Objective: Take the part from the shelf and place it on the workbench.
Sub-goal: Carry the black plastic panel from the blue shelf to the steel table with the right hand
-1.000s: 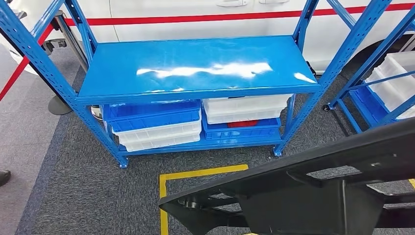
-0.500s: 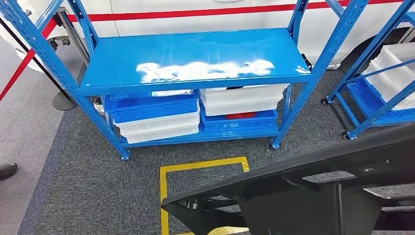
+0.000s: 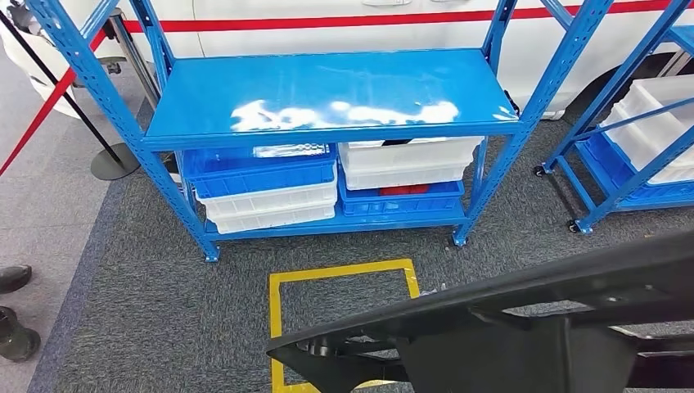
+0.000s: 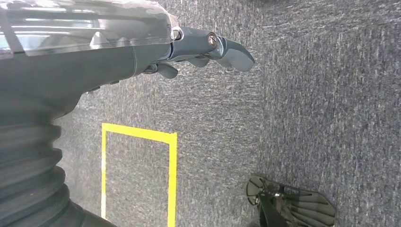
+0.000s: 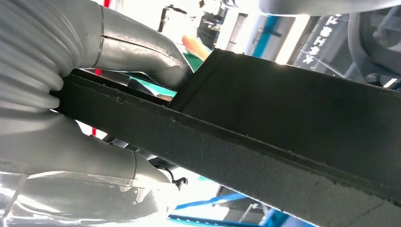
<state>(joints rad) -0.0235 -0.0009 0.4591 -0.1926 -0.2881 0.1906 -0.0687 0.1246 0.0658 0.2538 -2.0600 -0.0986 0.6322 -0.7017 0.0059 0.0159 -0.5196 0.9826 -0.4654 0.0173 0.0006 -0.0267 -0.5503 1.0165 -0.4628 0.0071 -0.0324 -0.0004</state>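
Part (image 3: 524,327): a large black plastic moulding, long and angular, with ribbed struts and open cut-outs, slanting across the lower right of the head view above the grey carpet; matt, finely grained surface and a raised edge seam visible close up in the right wrist view (image 5: 265,142). Held off the floor, clamped by the right hand (image 5: 94,109), smooth silver-grey fingers wrapped over one side of the bar and thumb under the other, ribbed grey cuff just behind. Left hand (image 4: 198,49) hanging over the carpet with nothing in it, glossy dark grey fingers only loosely bent and apart, corrugated black cover behind them. Ahead, well apart from the part, a blue shelf (image 3: 327,94) of painted steel: perforated angled uprights, a flat glossy top board with white glare patches, bare of objects. On its lower level, stacked plastic bins, blue bins (image 3: 258,173) and white bins (image 3: 409,164) with ribbed rims, something red showing between two of them on the right. A second blue rack on castors (image 3: 622,164) at the right edge, loaded with more white bins. Floor of coarse speckled grey carpet (image 3: 164,311) with a square outline of yellow tape (image 3: 344,274) between shelf and part. White vehicle body with a red stripe (image 3: 344,20) behind the shelf. Black stanchion with round base (image 3: 114,164) at the left, and dark shoes (image 3: 15,327) of a person at the left edge.
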